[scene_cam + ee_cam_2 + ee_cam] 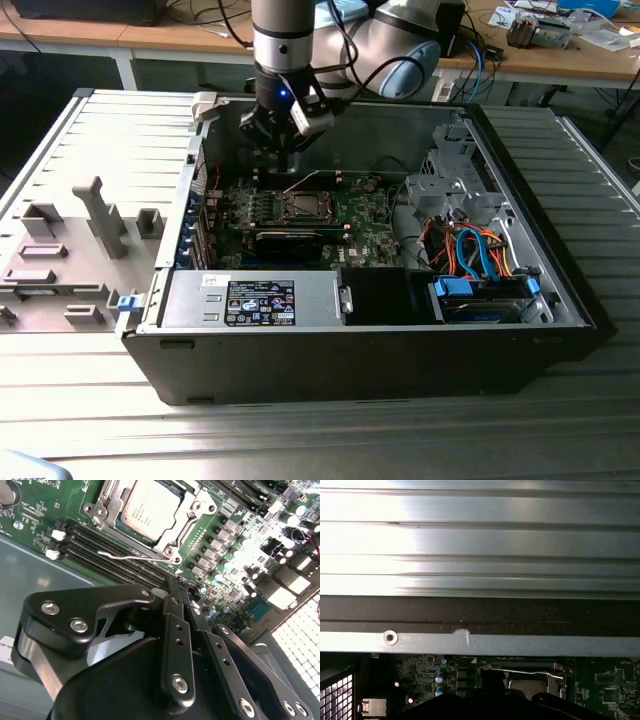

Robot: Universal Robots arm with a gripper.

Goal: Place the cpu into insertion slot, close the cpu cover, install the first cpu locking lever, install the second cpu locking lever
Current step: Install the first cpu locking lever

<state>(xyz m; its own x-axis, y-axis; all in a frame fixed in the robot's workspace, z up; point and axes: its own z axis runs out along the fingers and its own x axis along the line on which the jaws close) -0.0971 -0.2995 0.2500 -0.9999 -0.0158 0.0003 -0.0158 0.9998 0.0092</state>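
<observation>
While the black two-finger gripper [181, 591] hangs inside the open dark grey computer case [350, 360], its fingers [176, 592] are pressed together with nothing between them, their tips just above the row of long black memory slots [115, 555] on the green motherboard [235, 540]. The small flat square cpu with the dull silver-grey top [150, 507] is seated in the small square dark insertion slot with the silvery rim [300, 206]; fine print covers its top, too small to make out. The thin square silvery cpu cover frame [175, 532] lies closed over the chip's edges. A thin bent silvery wire locking lever [132, 556] stands raised from the socket corner nearest the fingers, out over the memory slots; it is not hooked. In the exterior view, a black sticker with white print [260, 302] sits on the silver-grey power supply box [255, 300] at the case's near wall. The long black expansion card [290, 238] stands just beside the socket, towards that near wall. The case's raised walls bound the motherboard on all sides, and the case rests on a ribbed silver metal table [560, 420] with bare surface on the exterior view's right.
</observation>
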